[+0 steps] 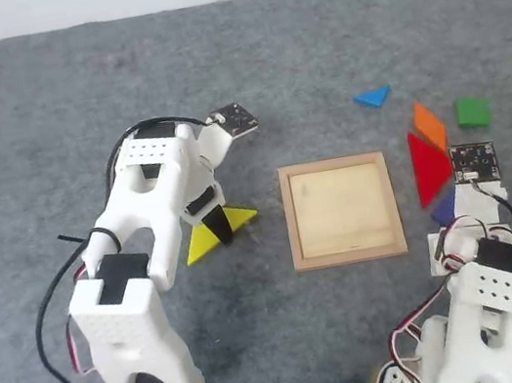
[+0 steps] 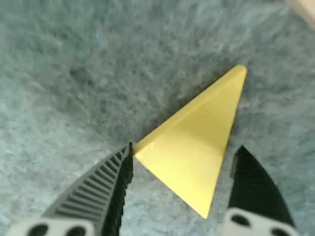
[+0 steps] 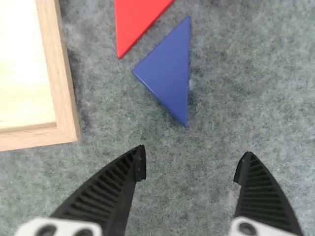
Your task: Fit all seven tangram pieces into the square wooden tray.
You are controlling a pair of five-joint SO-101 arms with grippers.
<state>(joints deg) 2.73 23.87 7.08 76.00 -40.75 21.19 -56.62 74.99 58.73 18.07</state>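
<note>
L end effector is down at the surface, jaws apart & straddling the yellow triangle. One fingertip sits right at a corner of the piece, the other just beside the opposite edge, so not clamped on it. That triangle lies flat on the grey felt-like covering, just left of the square wooden tray as the overhead cam sees it, partly under the L arm. R end effector is open too, gripping nothing, hanging over bare grey just short of the dark blue triangle, w/ the tray's corner off to one side. The other pieces lie on the surface on the tray's far side, the R arm's side. The red triangle is the biggest there & nearest the tray rim, but apart from it. The dark blue one is close by its end toward the arms. The orange parallelogram is right by the red's other end, the green square a bit further out, & the small light-blue triangle furthest back, on its own. Tray's inside shows plain pale wood.
</note>
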